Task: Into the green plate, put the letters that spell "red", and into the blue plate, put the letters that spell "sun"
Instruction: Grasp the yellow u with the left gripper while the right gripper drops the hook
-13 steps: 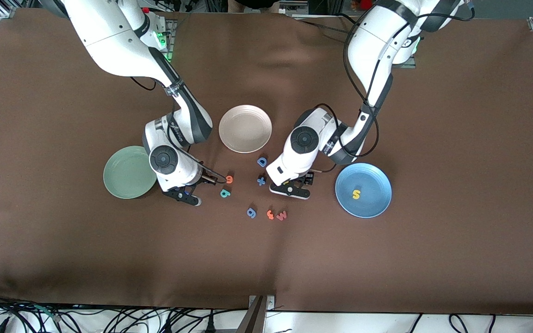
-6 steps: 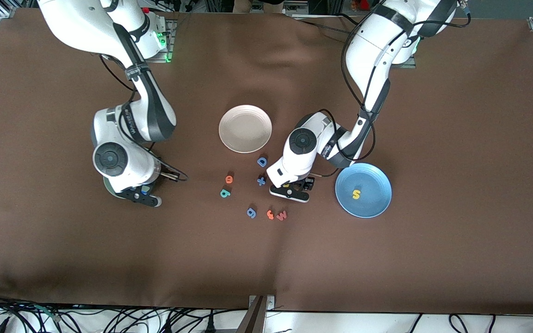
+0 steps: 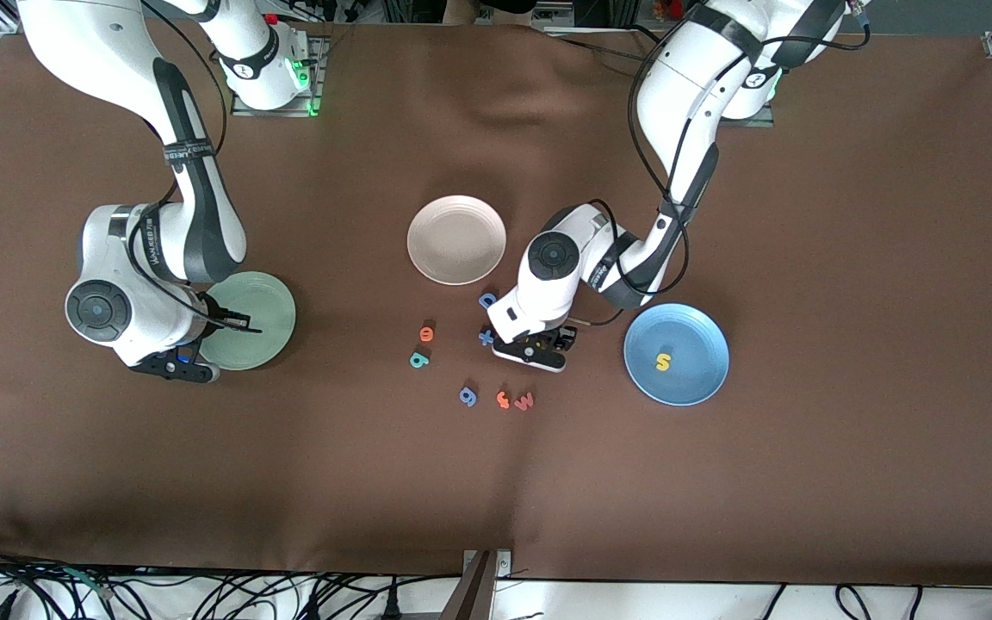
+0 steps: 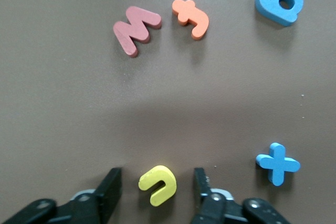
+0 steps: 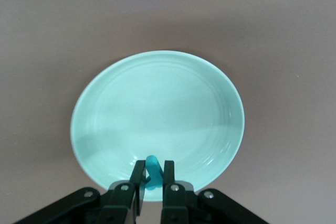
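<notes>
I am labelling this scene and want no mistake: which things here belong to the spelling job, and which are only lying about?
Job: green plate; blue plate holding yellow s; yellow u inside the open left hand; teal letter in the right hand, over the green plate; orange e; teal d.
Lying about: cream plate; blue D; blue plus; blue 6; orange f; pink w.

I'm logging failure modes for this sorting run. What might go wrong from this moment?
1. The left end effector straddles the yellow "u" on the table with gaps on both sides; the small letter might twist or slip out as the fingers close.
2. The right end effector pinches a teal letter over the green plate near its rim; released there, it may land on the cloth.
</notes>
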You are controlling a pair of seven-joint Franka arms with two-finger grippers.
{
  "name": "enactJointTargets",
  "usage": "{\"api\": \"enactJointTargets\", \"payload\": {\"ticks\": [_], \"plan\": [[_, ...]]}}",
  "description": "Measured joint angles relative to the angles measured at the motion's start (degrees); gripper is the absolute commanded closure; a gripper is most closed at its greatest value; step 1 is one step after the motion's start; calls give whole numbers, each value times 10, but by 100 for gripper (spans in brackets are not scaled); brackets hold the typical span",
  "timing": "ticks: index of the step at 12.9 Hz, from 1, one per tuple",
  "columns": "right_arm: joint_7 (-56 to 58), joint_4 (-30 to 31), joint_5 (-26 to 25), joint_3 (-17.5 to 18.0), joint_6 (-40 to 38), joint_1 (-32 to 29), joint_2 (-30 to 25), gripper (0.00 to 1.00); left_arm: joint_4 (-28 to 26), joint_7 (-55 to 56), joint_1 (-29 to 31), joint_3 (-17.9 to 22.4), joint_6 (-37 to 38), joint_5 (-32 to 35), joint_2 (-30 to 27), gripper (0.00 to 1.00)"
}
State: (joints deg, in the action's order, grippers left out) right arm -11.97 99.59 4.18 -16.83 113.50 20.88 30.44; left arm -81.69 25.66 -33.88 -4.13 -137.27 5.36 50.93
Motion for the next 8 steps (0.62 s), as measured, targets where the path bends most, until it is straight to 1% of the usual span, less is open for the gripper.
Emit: {"api": "enactJointTargets", "payload": {"ticks": [1,2,4,6,7,8], "plan": [[6,25,0,0,31,0,0,100,1,0,0,0,0,0,-1,85],[9,52,0,0,68,1,1,100,2,0,0,1,1,0,-1,94],[11,100,0,0,134,2,2,100,2,0,0,1,2,0,-1,95],[15,119,0,0,157,2,3,99,3,0,0,1,3,0,-1,95],[16,120,0,0,159,2,3,85,5,0,0,3,10,0,-2,95],[16,120,0,0,159,2,3,77,10,-1,2,8,28,0,-3,94]]}}
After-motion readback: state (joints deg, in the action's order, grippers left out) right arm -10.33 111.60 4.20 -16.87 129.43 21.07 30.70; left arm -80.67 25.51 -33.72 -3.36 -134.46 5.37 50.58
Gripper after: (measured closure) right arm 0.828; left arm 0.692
